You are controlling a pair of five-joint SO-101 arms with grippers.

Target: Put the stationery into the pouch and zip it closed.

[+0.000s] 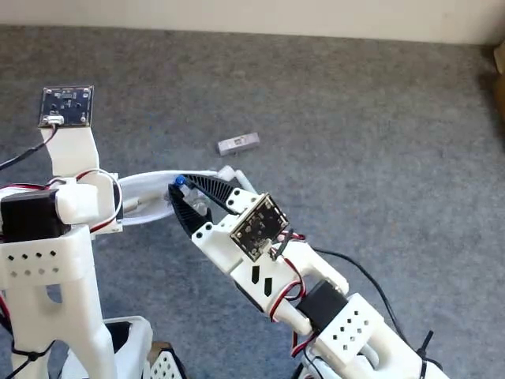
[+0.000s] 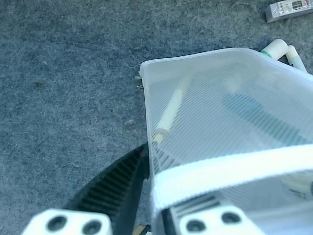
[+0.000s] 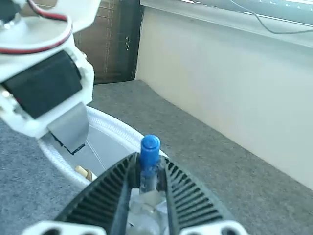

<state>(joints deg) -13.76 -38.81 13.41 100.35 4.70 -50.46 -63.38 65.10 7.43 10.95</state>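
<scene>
- The grey desk [image 1: 371, 118] lies open toward its far and right edges.
- The left arm [image 1: 75, 201] stands at the near-left corner, its jaws pinching the rim of the pouch [image 2: 220, 122].
- The right arm [image 1: 268, 268] slants in from the near edge.
- The white mesh pouch sits left of centre, unzipped; a pale stick [image 2: 171, 110] and a blue item [image 2: 254, 115] show through it.
- The right arm's jaws pinch a blue-capped pen [image 3: 149, 156] at the pouch mouth.
- A small grey packet [image 1: 238, 143] lies near the desk's middle.
</scene>
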